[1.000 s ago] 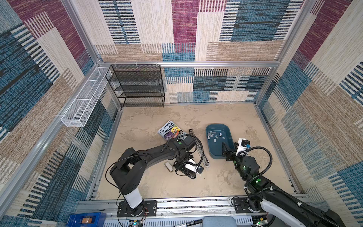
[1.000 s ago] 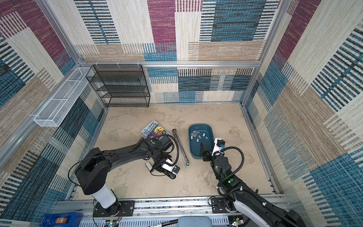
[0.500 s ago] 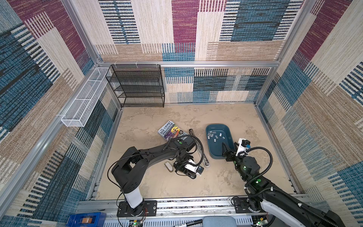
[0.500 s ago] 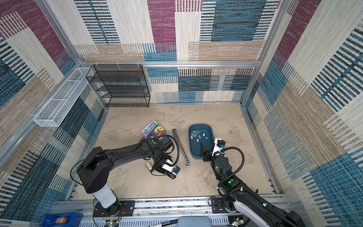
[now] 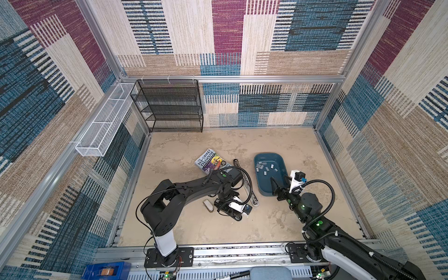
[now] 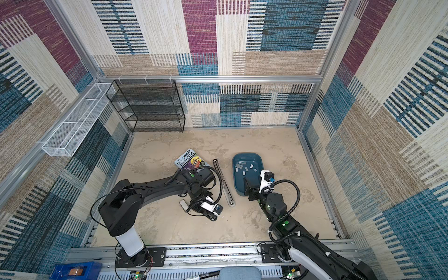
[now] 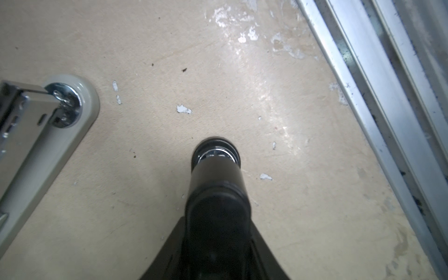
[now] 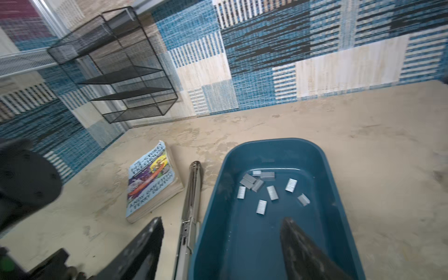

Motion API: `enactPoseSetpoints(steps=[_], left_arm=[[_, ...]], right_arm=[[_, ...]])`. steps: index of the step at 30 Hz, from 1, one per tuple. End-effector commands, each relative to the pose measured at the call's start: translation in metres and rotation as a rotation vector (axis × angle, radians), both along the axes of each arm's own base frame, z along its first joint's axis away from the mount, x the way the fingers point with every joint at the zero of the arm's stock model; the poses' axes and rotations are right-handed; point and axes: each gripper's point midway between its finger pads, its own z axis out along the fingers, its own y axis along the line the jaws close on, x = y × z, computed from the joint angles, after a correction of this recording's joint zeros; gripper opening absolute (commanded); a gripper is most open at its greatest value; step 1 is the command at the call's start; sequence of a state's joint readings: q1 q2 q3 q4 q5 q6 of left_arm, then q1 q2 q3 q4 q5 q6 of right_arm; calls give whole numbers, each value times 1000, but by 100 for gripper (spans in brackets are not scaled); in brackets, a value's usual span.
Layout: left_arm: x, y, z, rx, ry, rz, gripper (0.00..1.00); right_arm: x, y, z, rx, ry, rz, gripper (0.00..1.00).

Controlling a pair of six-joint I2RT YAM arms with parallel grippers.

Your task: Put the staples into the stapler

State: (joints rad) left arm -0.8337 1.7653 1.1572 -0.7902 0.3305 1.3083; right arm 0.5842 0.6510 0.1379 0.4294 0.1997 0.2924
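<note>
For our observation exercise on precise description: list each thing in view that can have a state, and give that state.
stapler: opened out flat on the table.
staples: loose, scattered in the tray.
tray: upright, holding the staples.
book: closed, cover up.
right gripper: open, empty, over the tray.
left gripper: shut on a black stapler.

On the surface (image 5: 194,145), the staples (image 5: 265,168) lie in the tub (image 5: 266,188) at right. The stapler (image 6: 228,194) lies just left of it, the book (image 5: 209,161) beyond, and the rack (image 5: 169,106) far left.
</note>
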Motion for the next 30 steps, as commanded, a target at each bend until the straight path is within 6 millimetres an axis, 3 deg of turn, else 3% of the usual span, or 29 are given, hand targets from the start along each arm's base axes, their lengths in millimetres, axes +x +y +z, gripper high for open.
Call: enactPoseSetpoints(steps=[1, 8, 13, 24, 30], left_arm=[[-5, -2, 4, -15, 27, -17, 38], [-7, -4, 9, -24, 39, -15, 25], [-6, -4, 16, -35, 33, -15, 0], [-3, -7, 65, -171, 42, 15, 0], [1, -8, 91, -259, 41, 47, 0]], right_arm=[[-11, 20, 12, 72, -8, 129, 76], [-31, 35, 1, 103, 24, 247, 67], [-54, 54, -21, 91, 30, 341, 63], [-112, 95, -30, 16, -128, 621, 63], [-108, 99, -39, -47, -118, 604, 64]])
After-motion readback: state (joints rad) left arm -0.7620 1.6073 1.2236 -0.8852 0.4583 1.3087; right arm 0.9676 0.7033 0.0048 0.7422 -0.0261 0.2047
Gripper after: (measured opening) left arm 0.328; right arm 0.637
